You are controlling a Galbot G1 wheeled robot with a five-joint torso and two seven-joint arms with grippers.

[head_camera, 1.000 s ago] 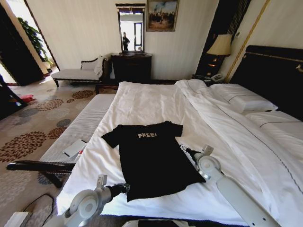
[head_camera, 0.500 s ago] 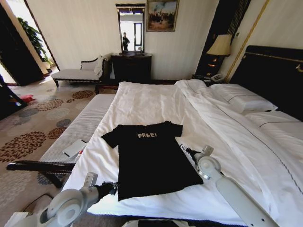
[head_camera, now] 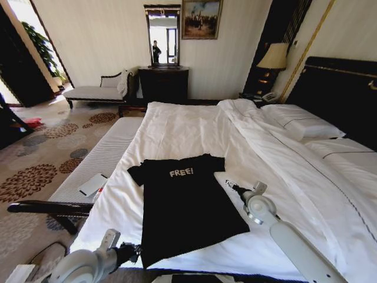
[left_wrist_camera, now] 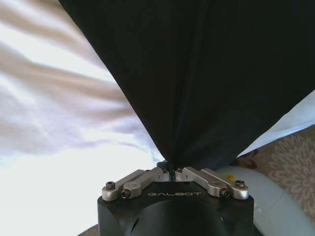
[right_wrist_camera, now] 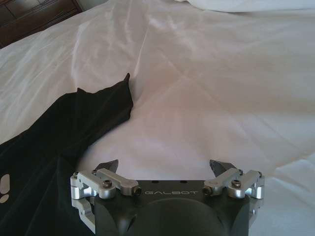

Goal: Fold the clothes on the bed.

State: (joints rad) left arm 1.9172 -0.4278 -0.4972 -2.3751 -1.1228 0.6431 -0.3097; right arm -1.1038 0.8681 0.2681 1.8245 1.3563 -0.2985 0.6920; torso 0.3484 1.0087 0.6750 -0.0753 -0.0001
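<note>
The T-shirt [head_camera: 185,206] is lying flat on the bed [head_camera: 194,127], at its foot end, well short of the pillows [head_camera: 300,124]. The left gripper [left_wrist_camera: 171,173] is pinching the shirt's near hem corner with its fingers clamped on the cloth, at the bed's foot edge. The right gripper [right_wrist_camera: 165,169] is hovering spread wide and empty over the sheet just beside the shirt's right sleeve. The step in hand looks like positioning the shirt before the first fold; the next move probably calls for a second grasp. The shirt's long axis is running from hem to collar, slightly skewed, collar pointing toward the dresser [head_camera: 163,82].
</note>
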